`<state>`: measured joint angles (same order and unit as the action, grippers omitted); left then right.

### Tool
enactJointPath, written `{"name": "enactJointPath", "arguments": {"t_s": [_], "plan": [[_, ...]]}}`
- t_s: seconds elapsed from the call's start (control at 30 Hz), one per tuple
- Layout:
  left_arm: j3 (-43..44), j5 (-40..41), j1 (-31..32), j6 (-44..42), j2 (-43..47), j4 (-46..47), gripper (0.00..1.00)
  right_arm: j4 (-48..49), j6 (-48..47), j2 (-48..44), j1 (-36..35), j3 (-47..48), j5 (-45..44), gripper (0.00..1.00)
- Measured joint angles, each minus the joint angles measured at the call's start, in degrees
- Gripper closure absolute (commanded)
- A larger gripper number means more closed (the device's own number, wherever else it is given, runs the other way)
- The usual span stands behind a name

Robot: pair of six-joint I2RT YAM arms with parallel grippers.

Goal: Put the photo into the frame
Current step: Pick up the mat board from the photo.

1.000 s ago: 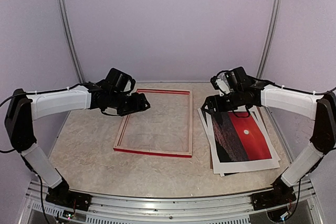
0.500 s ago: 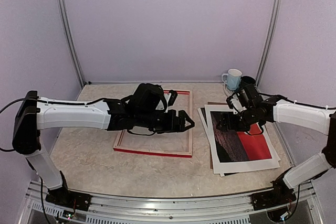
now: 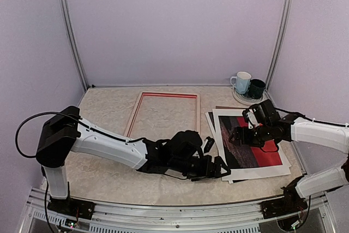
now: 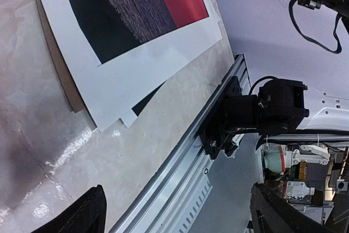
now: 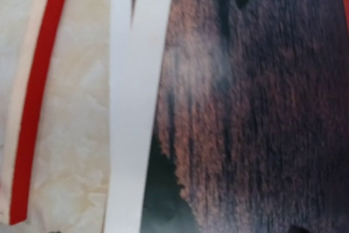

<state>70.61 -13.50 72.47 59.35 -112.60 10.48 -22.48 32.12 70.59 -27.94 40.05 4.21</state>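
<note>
The frame (image 3: 169,95) lies flat in the middle of the table, red rails with pale inner edges, its near end hidden behind my left arm. Its red rail (image 5: 38,91) shows at the left of the right wrist view. The photo (image 3: 262,154) lies face up at the right, on top of other sheets. My left gripper (image 3: 217,162) is low beside the photo's (image 4: 125,25) near left corner, open and empty (image 4: 174,216). My right gripper (image 3: 235,136) hovers open close over the photo's (image 5: 251,107) dark left half, holding nothing.
A brown backing board (image 4: 54,80) and white sheets stick out from under the photo. A white mug (image 3: 241,82) and a dark green mug (image 3: 256,88) stand at the back right corner. The metal rail (image 4: 180,173) runs along the table's near edge.
My left arm has swung from above the frame to the near right and down beside the photo's corner. My right gripper has dropped lower over the photo.
</note>
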Motion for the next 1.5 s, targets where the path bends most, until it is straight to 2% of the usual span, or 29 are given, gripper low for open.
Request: {"name": "enactJointPath", "arguments": {"t_s": [0.17, 0.4, 0.67, 1.27, 1.5], "plan": [[1.6, -1.6, 1.9, 6.0, -5.7, 5.1, 0.12, 1.8, 1.1, -0.5, 0.4, -2.2, -0.2, 0.01], [3.7, -3.1, 2.1, 11.0, -11.7, 6.9, 0.17, 3.7, 1.5, -2.4, 4.6, -2.2, -0.4, 0.01], [4.0, -2.5, 0.8, 14.2, -13.2, 8.5, 0.26, 5.0, 2.0, -3.8, 6.6, -2.2, 0.7, 0.01], [5.7, 0.6, 0.2, 20.8, -16.5, 13.6, 0.38, 9.4, 3.5, -3.7, 7.7, -7.3, 2.7, 0.01], [4.5, 2.0, 0.0, 22.5, -17.0, 16.2, 0.52, 10.6, 3.5, -3.7, 7.8, -7.8, 3.4, 0.01]]}}
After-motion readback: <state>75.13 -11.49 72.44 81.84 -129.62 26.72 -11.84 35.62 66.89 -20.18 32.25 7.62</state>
